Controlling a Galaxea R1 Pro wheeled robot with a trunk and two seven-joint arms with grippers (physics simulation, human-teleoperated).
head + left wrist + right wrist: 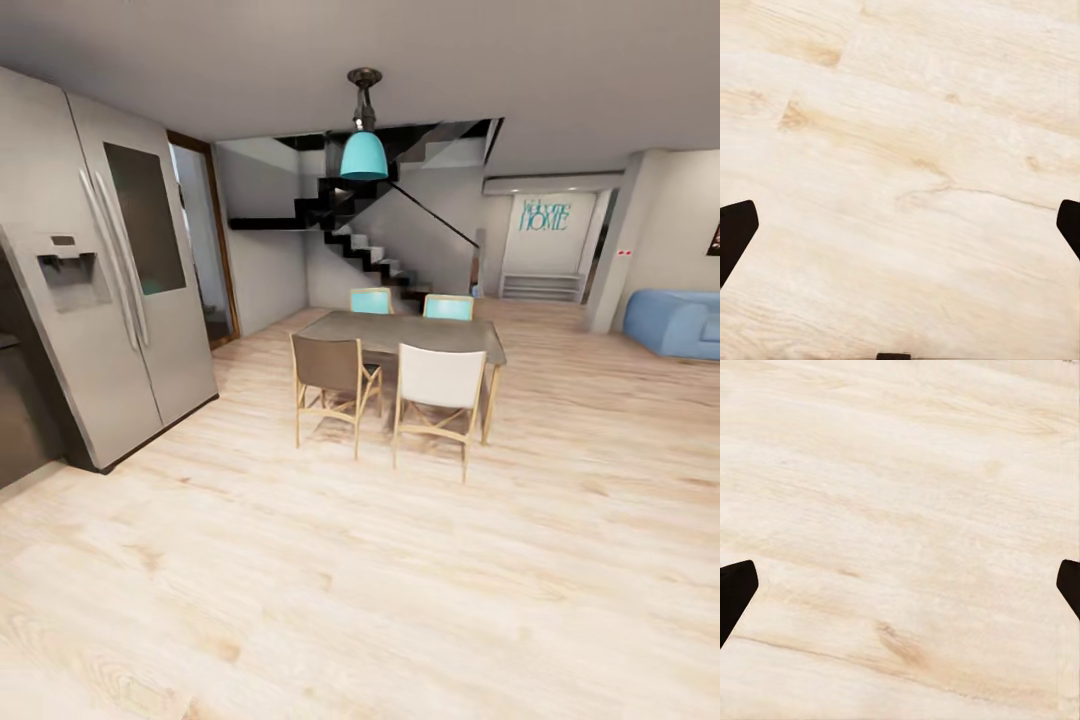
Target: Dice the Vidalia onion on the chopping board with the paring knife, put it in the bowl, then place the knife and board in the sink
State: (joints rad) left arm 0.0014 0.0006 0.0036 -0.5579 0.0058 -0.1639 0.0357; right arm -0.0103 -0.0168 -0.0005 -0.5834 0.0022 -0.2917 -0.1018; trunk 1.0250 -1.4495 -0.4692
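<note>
Head view looks across an open room with a pale wood plank floor (400, 580). At the left stands a tall grey two-door refrigerator (110, 290) with a dispenser recess in its near door; a dark cabinet edge (15, 400) sits just beside it at the frame's border. Beyond the refrigerator is a wood-framed doorway (205, 240). In the middle distance is a grey dining table (405, 335) on light wooden legs, with four chairs drawn close: a brown-backed chair (328, 370) and a white-backed chair (438, 385) on the near side, two teal chairs (410, 303) on the far side. A teal pendant lamp (364, 150) hangs above the table. Behind it a dark staircase (360, 240) climbs to the left. On the far wall teal lettering (545, 214) reads "welcome HOME". A blue sofa (675, 322) shows at the right edge, next to a white pillar (615, 250).

Both wrist views look straight at the floor planks. The left gripper (900, 229) has its dark fingertips (735, 229) at opposite borders of its picture, spread wide with nothing between them. The right gripper (900, 589) stands the same, fingertips (735, 589) far apart and empty.

Bare floor stretches wide between the refrigerator and the table, and from the table to the near edge of the head view.
</note>
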